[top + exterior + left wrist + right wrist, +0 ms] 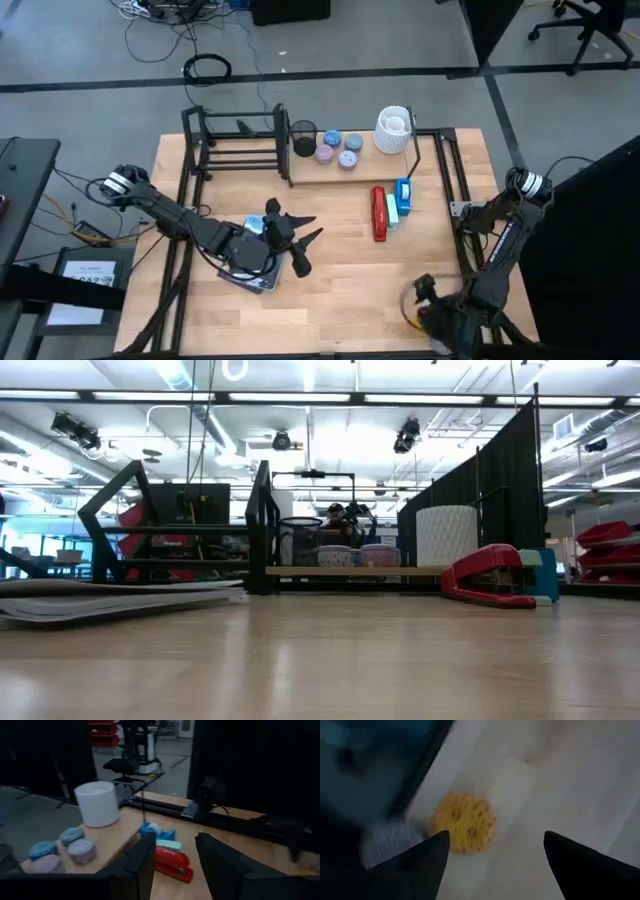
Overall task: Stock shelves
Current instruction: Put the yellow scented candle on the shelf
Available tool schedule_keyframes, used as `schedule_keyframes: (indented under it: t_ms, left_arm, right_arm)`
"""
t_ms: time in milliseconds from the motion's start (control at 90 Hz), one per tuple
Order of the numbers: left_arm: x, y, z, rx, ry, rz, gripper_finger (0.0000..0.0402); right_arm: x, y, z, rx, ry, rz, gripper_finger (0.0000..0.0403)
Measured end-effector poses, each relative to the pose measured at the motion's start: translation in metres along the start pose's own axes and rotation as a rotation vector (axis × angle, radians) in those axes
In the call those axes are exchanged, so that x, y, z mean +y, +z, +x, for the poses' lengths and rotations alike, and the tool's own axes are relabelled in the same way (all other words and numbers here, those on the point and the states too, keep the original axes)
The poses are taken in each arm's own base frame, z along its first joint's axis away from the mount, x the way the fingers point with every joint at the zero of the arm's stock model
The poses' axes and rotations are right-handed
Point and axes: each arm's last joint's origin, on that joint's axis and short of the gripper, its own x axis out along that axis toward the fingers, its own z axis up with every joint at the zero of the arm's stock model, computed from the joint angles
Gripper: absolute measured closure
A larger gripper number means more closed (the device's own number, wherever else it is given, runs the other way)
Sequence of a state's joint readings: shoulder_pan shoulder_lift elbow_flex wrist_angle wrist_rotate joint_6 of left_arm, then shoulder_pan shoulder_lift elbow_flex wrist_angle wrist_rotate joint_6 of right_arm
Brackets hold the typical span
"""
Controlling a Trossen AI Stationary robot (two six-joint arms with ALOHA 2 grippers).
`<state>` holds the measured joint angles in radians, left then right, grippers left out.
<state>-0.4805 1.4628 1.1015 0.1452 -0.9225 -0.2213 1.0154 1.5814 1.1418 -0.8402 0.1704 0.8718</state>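
The shelves stand at the table's far side: a black tube rack (232, 140) joined to a narrow wooden board (365, 172). The board carries a mesh cup (303, 138), round tins (75, 844) and a white cylinder (393, 130). A red stapler (378, 213) and a blue tape dispenser (403, 194) lie on the table before the board. My left gripper (308, 248) hovers open at the table's middle, just right of a stack of books (250, 268), nothing between its fingers (145, 870). My right gripper (495, 850) is open near the front right corner, above a round yellow thing (465, 823).
Black frame rails run along the table's left side (175, 250) and right side (452, 190). Bare tabletop (350, 290) lies between the two grippers. The book stack (110, 600) lies flat on the table, at the left in the low view.
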Motion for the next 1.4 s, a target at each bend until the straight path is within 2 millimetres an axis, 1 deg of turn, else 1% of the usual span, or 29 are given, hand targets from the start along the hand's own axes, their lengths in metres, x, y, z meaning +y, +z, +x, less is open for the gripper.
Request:
schedule_keyframes:
  t_ms: [56, 156, 311, 433, 622, 711, 833, 1000, 1067, 1122, 1233, 1333, 1400]
  left_arm:
    - [0.000, 0.000, 0.000, 0.001, 0.000, 0.004, 0.0275]
    - [0.002, 0.000, 0.002, 0.000, 0.009, 0.016, 0.0275]
    - [0.003, 0.001, 0.003, 0.000, 0.014, 0.034, 0.0275]
    - [0.003, 0.001, 0.004, 0.000, 0.014, 0.032, 0.0275]
    - [0.002, 0.000, 0.003, 0.005, -0.014, 0.008, 0.0275]
    - [0.002, 0.000, 0.003, 0.009, -0.030, 0.006, 0.0275]
    - [0.002, 0.000, 0.003, 0.009, -0.030, -0.003, 0.0275]
    - [0.002, 0.000, 0.003, 0.009, -0.030, -0.022, 0.0275]
    - [0.002, 0.000, 0.003, 0.010, -0.030, -0.032, 0.0275]
    - [0.002, 0.000, 0.003, 0.010, -0.030, -0.048, 0.0275]
    - [0.002, 0.000, 0.003, 0.010, -0.029, -0.056, 0.0275]
    - [0.002, 0.000, 0.003, 0.011, -0.029, -0.056, 0.0275]
    - [0.002, 0.000, 0.003, 0.011, -0.029, -0.057, 0.0275]
  right_arm:
    - [-0.007, 0.005, 0.005, 0.065, 0.033, 0.181, 0.0102]
    - [-0.011, 0.011, 0.010, 0.121, 0.100, 0.373, 0.0089]
    - [-0.012, 0.008, 0.014, 0.149, 0.094, 0.518, 0.0062]
    - [-0.013, -0.001, 0.019, 0.178, 0.069, 0.581, 0.0046]
    - [-0.011, -0.018, 0.026, 0.198, 0.026, 0.575, 0.0032]
    - [-0.011, -0.020, 0.027, 0.179, 0.017, 0.564, 0.0032]
    - [-0.010, -0.021, 0.028, 0.131, -0.003, 0.506, 0.0032]
    - [-0.007, -0.022, 0.047, 0.154, -0.059, 0.414, 0.0032]
    - [-0.007, -0.020, 0.055, 0.165, -0.074, 0.408, 0.0032]
    - [-0.009, -0.018, 0.057, 0.170, -0.080, 0.404, 0.0032]
    - [-0.016, -0.013, 0.056, 0.134, -0.117, 0.403, 0.0033]
    - [-0.031, -0.008, 0.052, 0.100, -0.210, 0.404, 0.0039]
    - [-0.041, -0.004, 0.046, 0.084, -0.252, 0.393, 0.0044]
